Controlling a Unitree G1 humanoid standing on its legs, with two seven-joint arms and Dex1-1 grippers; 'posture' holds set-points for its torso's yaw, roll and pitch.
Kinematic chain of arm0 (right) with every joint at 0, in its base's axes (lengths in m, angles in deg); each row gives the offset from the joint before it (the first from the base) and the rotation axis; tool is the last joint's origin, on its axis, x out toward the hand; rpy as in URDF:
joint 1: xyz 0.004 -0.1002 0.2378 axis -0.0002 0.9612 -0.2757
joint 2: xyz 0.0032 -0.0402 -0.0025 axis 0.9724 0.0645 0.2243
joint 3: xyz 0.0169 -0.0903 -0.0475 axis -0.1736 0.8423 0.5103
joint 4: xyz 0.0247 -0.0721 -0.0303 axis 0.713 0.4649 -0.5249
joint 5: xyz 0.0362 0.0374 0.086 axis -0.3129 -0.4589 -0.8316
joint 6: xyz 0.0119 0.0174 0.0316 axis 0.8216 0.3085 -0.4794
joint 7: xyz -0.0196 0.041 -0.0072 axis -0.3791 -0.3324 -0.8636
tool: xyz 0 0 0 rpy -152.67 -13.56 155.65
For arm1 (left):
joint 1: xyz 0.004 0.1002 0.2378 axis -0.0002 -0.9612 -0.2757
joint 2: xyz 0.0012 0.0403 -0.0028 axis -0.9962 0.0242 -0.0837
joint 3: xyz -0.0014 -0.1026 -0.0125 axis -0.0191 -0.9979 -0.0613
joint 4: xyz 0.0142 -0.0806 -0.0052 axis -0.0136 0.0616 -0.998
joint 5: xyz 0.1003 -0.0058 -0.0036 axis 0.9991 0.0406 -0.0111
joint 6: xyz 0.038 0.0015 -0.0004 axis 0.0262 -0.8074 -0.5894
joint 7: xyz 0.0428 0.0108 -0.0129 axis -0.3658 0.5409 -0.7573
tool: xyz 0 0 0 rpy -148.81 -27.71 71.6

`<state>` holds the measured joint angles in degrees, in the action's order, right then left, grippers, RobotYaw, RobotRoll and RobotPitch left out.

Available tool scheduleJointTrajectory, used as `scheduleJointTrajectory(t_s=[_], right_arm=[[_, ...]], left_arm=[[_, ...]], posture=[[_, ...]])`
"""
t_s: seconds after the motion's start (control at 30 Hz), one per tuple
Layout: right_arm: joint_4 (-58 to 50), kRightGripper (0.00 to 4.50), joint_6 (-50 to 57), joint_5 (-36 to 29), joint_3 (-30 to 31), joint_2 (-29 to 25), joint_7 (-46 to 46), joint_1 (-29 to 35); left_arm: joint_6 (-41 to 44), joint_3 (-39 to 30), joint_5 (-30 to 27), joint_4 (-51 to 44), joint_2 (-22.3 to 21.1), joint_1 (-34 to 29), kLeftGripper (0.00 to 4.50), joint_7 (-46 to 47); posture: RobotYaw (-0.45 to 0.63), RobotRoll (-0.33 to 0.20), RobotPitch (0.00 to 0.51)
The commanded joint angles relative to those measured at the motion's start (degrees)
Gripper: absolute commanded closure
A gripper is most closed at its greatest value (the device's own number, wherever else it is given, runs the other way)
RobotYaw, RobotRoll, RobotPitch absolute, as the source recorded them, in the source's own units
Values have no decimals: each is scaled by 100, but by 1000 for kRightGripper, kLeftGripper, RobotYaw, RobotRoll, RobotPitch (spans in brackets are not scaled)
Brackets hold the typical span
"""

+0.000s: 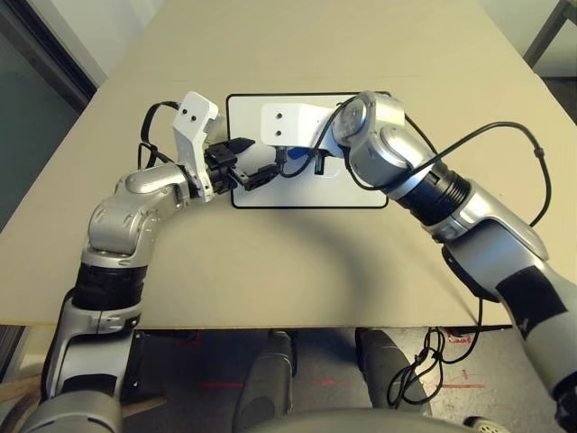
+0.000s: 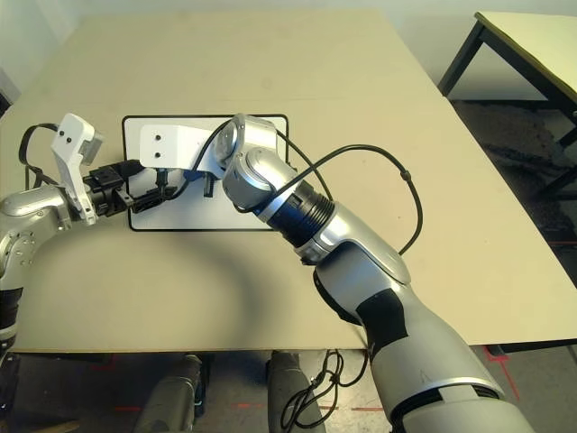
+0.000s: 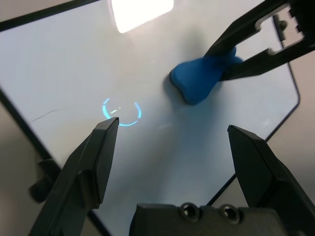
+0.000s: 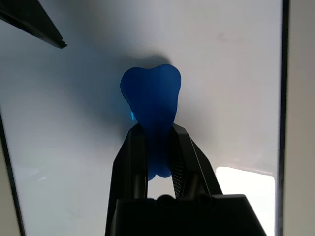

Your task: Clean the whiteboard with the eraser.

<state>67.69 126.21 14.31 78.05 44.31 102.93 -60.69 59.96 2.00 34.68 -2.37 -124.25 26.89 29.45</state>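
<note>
Whiteboard (image 1: 306,194) lies flat on the tan table (image 1: 270,271), near its middle. Over it the right gripper (image 4: 157,147) is clamped on the waist of the blue eraser (image 4: 150,105), whose wide end seems to rest on the white surface — contact is hard to confirm. The left gripper (image 3: 172,142) hovers over the board's left part with its fingers (image 3: 98,157) spread wide, holding nothing, the eraser near but apart from them. A faint blue ring (image 3: 121,110) shows on the board beside the left fingertip.
</note>
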Motion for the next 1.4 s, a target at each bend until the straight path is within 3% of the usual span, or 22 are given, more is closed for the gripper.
scheduleJointTrajectory(t_s=[0.03, 0.23, 0.6, 0.93, 1.23, 1.4], right_arm=[[-249, 3934, 34, 28, 48, -3, 123, 106], [-908, 3934, 235, 119, 365, -228, 466, 525], [208, 3934, -108, -12, -231, 124, -146, -164], [-755, 3934, 203, 141, 272, -164, 439, 473], [165, 3934, -94, 69, -199, 149, -119, -79], [-47, 3934, -38, 128, -22, 103, 68, 141]], left_arm=[[3, -27, 27, 94, -87, 43, 0, -51], [20, -16, 15, 74, -118, 29, 0, -65], [34, 6, 1, 22, -86, -12, 0, -66], [27, 32, 1, 26, -48, -5, 0, -67], [20, 45, 0, 11, -21, -21, 0, -60], [41, 46, -8, -36, 16, -42, 0, -43]], posture=[[30, 0, 167], [35, 0, 167], [33, 0, 163], [35, 0, 160], [35, 0, 153], [37, 0, 152]])
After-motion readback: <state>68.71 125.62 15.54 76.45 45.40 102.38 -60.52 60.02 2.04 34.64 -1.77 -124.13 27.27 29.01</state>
